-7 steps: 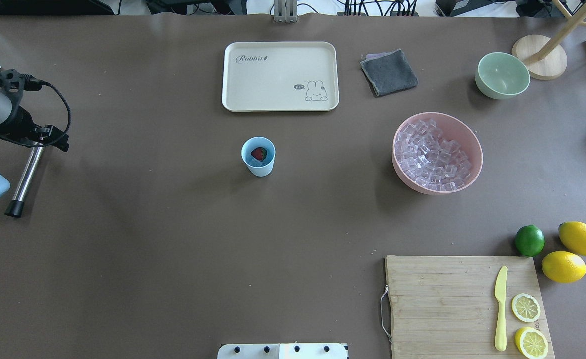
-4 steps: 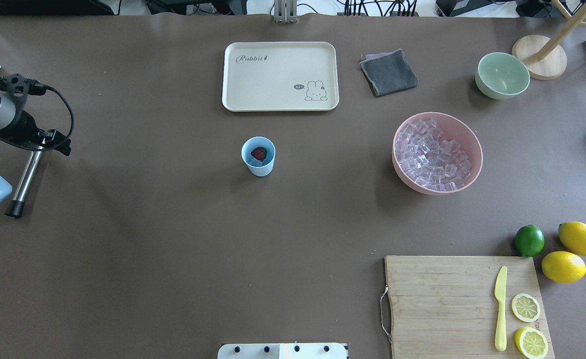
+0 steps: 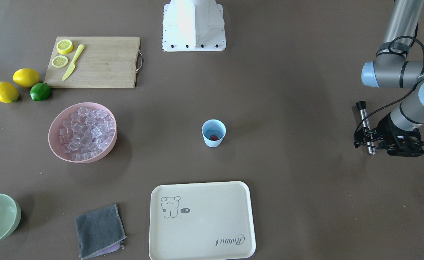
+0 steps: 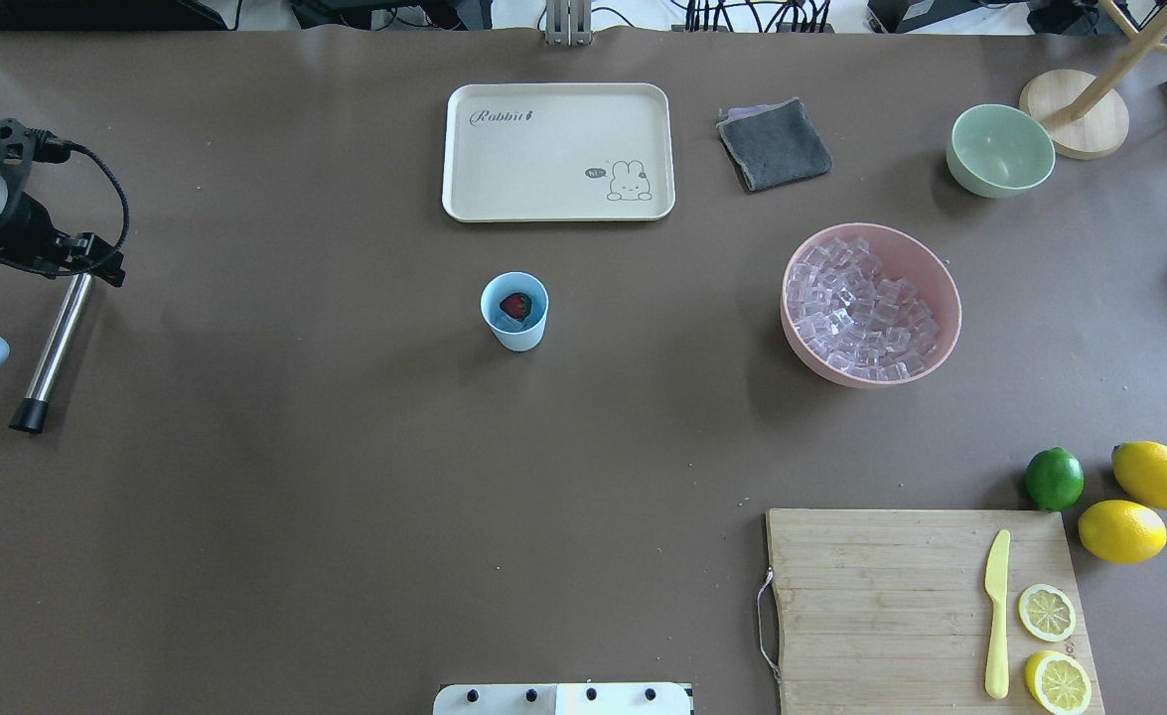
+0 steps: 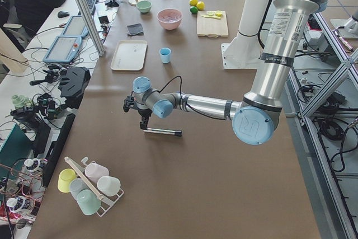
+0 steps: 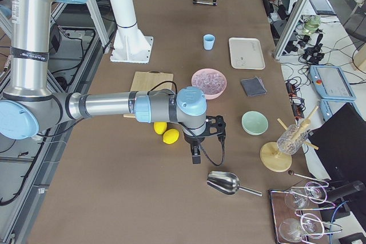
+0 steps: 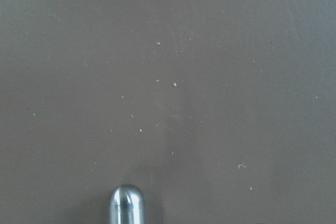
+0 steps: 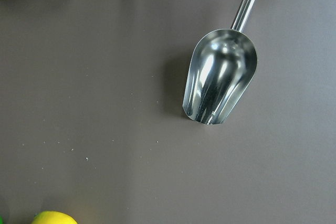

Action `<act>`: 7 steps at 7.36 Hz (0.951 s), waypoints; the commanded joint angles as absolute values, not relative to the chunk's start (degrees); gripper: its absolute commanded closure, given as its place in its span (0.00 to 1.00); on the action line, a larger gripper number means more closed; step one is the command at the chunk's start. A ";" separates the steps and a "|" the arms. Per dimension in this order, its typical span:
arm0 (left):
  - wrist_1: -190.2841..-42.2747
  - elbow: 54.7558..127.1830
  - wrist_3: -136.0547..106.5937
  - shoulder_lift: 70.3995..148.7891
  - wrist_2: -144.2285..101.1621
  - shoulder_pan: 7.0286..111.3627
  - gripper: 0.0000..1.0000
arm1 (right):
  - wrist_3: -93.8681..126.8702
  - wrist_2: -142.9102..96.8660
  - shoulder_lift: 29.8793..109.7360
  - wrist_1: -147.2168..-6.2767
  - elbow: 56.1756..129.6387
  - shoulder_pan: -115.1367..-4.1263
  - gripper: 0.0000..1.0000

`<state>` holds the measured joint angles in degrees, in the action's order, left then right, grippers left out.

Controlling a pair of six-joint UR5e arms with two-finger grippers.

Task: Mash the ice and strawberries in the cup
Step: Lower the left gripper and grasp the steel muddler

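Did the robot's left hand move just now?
Yes. The left gripper has slid up and left in the overhead view, uncovering more of the metal rod, whose black tip stays put.

Bright, even, diffuse light fills the counter (image 4: 345, 497); the pink bowl (image 4: 931, 268) casts a soft shadow. Glare streaks the metal scoop (image 8: 220, 77).

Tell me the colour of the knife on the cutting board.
Pale yellow. The knife lies on the wooden cutting board, clearest in the overhead exterior view.
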<state>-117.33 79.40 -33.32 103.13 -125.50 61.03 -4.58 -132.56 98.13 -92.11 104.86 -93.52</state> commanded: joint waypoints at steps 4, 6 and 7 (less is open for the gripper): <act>-118.39 77.70 -31.47 101.16 -125.60 60.56 0.22 | -4.57 -132.63 98.26 -91.93 104.94 -93.52 0.00; -118.39 78.48 -33.30 101.34 -125.59 60.21 0.35 | -4.57 -132.63 98.52 -91.93 104.94 -93.52 0.00; -119.35 78.14 -32.79 101.08 -125.86 60.21 0.47 | -4.57 -132.63 98.53 -91.85 104.94 -93.52 0.00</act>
<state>-118.59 78.25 -32.74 101.23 -125.64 60.29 -4.57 -132.61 98.43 -91.91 104.94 -93.52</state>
